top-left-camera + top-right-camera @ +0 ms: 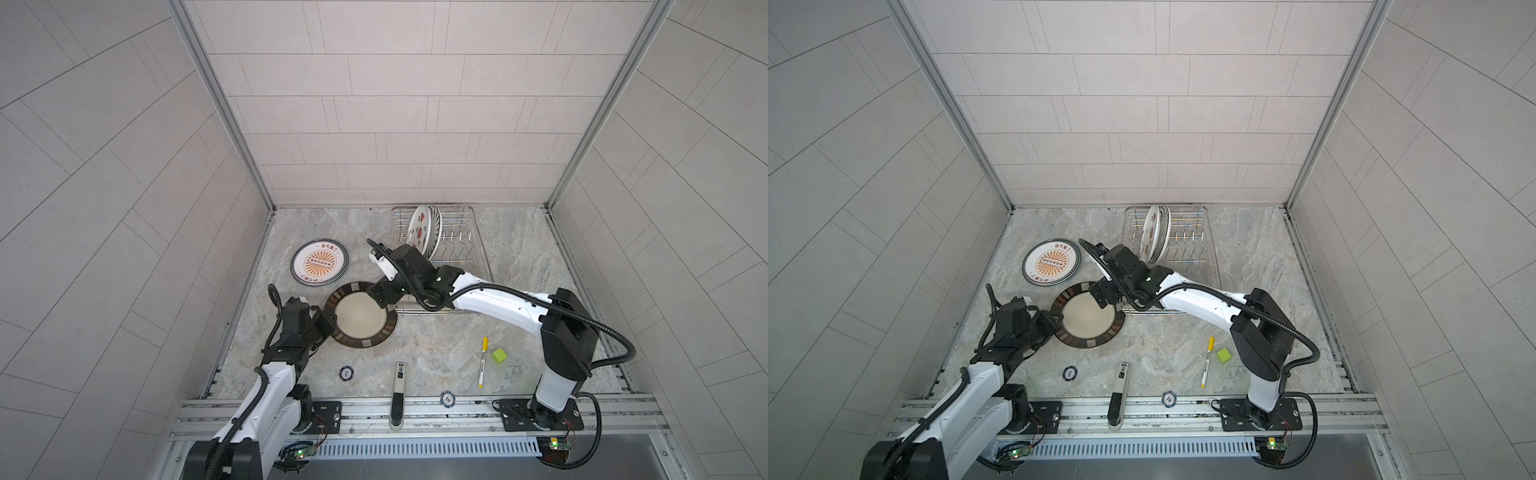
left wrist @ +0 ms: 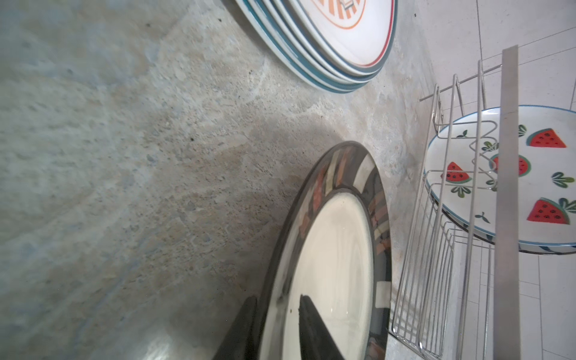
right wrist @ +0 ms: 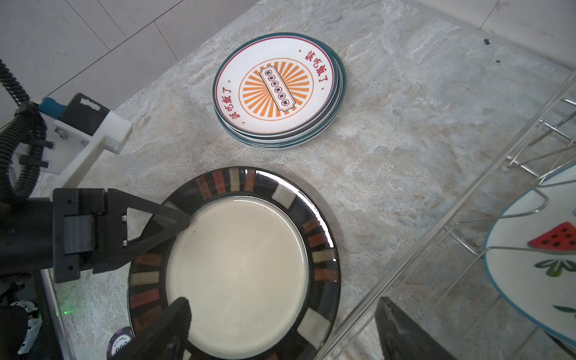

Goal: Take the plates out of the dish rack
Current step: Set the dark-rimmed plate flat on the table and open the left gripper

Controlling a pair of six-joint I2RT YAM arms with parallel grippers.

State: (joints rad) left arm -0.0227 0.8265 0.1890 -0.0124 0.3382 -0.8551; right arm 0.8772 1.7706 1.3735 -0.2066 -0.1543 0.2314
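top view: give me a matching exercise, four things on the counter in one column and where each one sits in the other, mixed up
Things
1. brown-rimmed plate
2. watermelon plate
3. sunburst plate
4. green cube

Places
A. beside the yellow marker
B. on edge in the dish rack
C. topping a flat stack of plates
D. flat on the counter, rim between the fingers of the left gripper

Pairs: 1-D, 2-B, 3-C, 4-A
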